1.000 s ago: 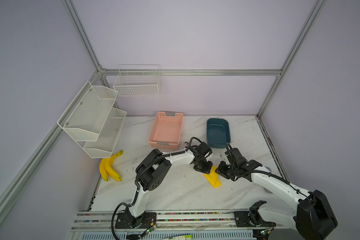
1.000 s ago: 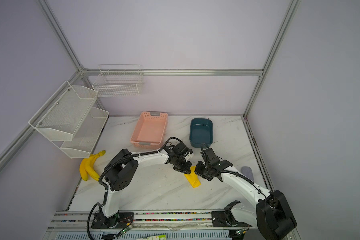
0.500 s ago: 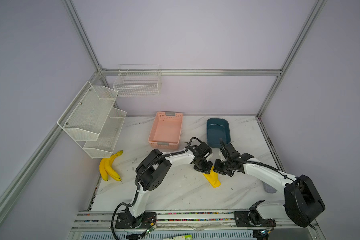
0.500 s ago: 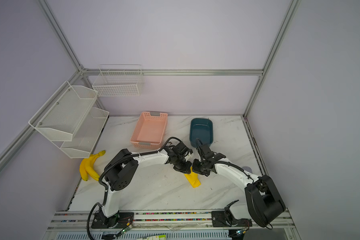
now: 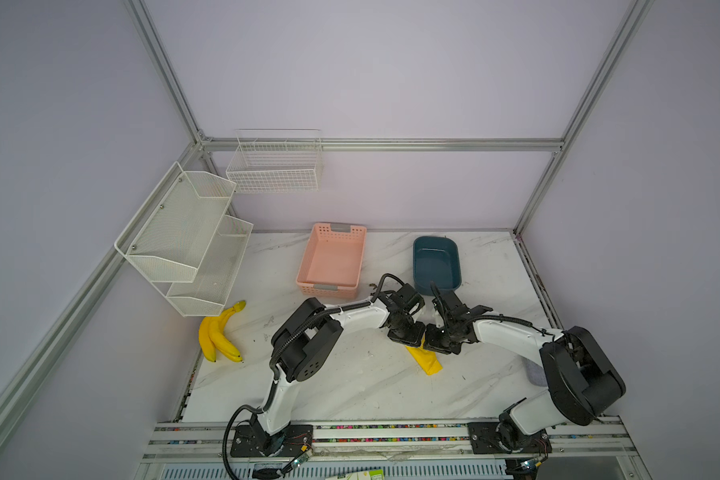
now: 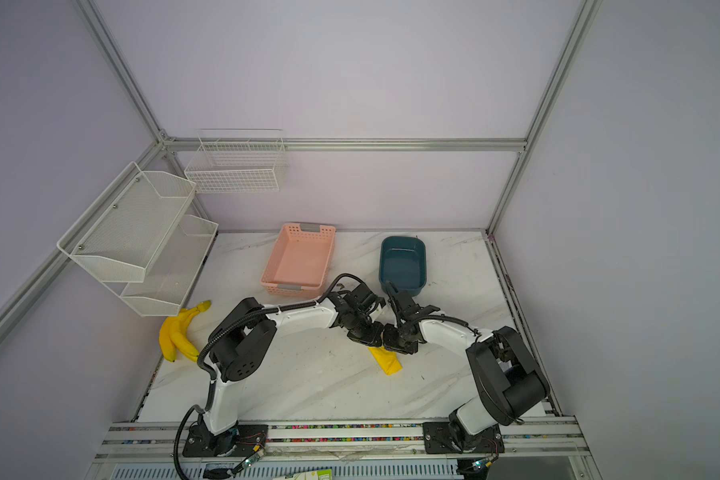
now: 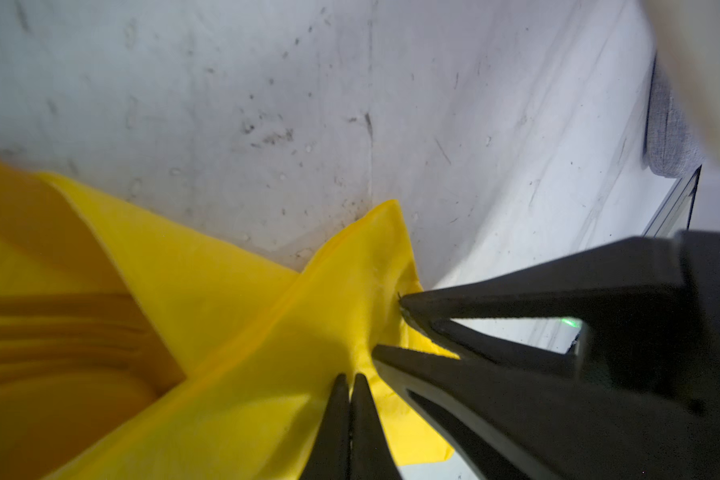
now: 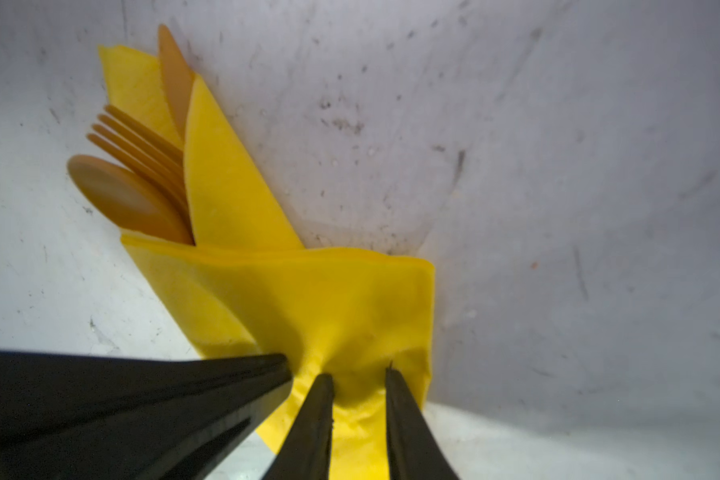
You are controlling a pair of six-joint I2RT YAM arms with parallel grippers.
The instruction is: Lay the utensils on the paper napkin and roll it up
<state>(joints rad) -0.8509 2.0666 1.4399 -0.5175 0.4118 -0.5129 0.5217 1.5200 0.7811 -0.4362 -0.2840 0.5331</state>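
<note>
Peeking from napkin (image 8: 308, 291), utensils (image 8: 134, 195) (unseen from above)

Both arms stretch low to one end of the paper napkin (image 8: 350, 299), the left gripper (image 7: 350, 380) pinched tight on its fold and the right gripper (image 8: 358, 374) just beside, jaws narrowly parted astride it.

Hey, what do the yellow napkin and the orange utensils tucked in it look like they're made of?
The paper napkin looks like thin matte tissue paper: it holds soft folds and puckers where pinched. The utensils look like smooth, semi-matte plastic, evenly orange-gold with no metallic glint, though a wood-fibre composite can't be ruled out.
</note>
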